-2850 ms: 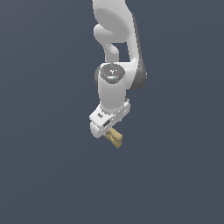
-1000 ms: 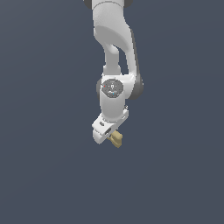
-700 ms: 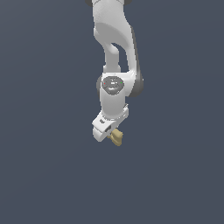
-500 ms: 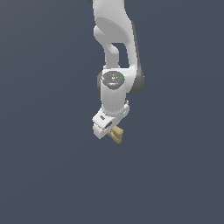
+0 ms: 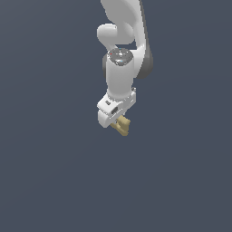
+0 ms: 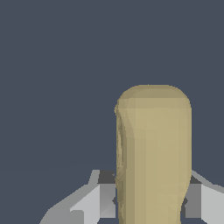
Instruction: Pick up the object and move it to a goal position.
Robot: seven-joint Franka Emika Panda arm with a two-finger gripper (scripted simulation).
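Pincer [image 5: 118, 123] is pinching the tan object [image 5: 122, 125]; wrist view shows fingers [image 6: 103, 194] pressed vs. both its sides, the piece [image 6: 153, 153] sticking out past the tips. It hangs under the arm, mid-scene in ext. view. Step: carry phase, prob. No goal marker visible, so next move needs steady transport w/ grip kept tight.

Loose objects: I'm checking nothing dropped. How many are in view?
1: the tan object, clamped in the hand; the wrist view shows it between the fingers.
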